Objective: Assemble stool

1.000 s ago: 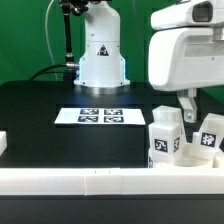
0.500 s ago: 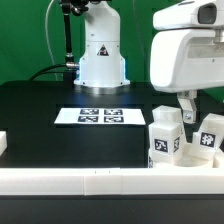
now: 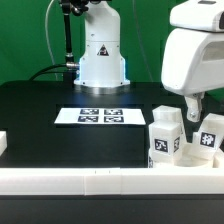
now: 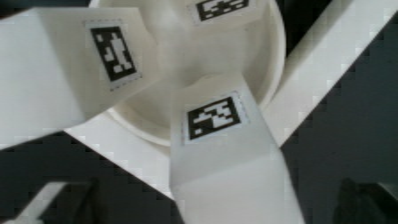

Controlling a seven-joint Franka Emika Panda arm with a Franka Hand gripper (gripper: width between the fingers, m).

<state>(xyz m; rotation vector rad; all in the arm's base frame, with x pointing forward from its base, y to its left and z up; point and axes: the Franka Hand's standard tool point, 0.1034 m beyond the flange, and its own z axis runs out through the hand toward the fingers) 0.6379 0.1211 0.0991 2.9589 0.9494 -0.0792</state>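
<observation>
Three blocky white stool legs point(image 3: 165, 136) point(image 3: 208, 138) with black-and-white tags stand at the exterior view's right, just behind the front rail. My gripper point(image 3: 192, 108) hangs just above and between them. In the wrist view the gripper point(image 4: 210, 205) is open, its dark fingertips point(image 4: 50, 204) wide apart on either side of a tagged leg point(image 4: 217, 120) without touching it. Another tagged leg point(image 4: 98, 60) lies beside it. A curved white rim, apparently the round seat point(image 4: 139, 128), shows under the legs. The seat is partly hidden in the exterior view.
The marker board point(image 3: 100, 116) lies flat mid-table in front of the robot base point(image 3: 102, 55). A long white border rail point(image 3: 100, 181) runs along the front edge, and a short white piece point(image 3: 3, 143) sits at the exterior view's left. A white rail point(image 4: 338, 60) crosses the wrist view.
The hand has turned slightly, staying above the legs. The legs and board have not moved.
</observation>
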